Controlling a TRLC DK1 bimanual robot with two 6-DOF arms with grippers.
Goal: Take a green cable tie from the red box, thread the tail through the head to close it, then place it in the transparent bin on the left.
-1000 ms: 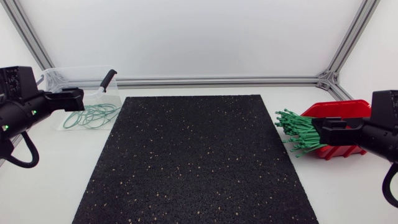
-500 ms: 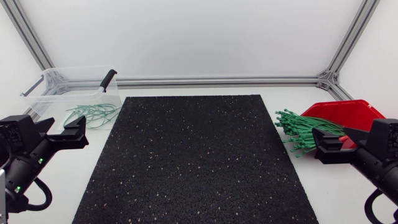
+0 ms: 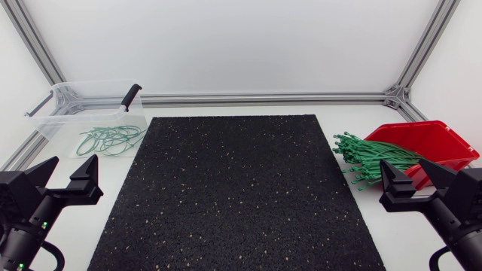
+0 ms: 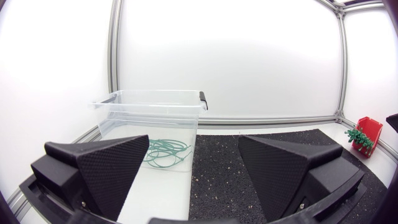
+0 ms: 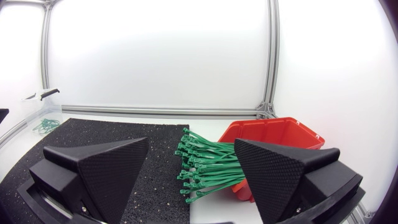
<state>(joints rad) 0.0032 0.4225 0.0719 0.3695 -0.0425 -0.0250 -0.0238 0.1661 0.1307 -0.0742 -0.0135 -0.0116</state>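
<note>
Green cable ties fan from the red box at right of frame; closed loops lie in the transparent bin, upper left. Both arms have withdrawn to the lower corners, left gripper and right gripper spread and empty: next tie not yet picked.

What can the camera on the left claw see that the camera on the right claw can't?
Only the left wrist view shows the left claw, open, and the whole transparent bin right ahead of it. Only the right wrist view shows the right claw, open too, and the loose green cable ties fanning out of the red box up close. Both show the black mat, the red box and the closed ties in the bin, though the far ones look tiny.
</note>
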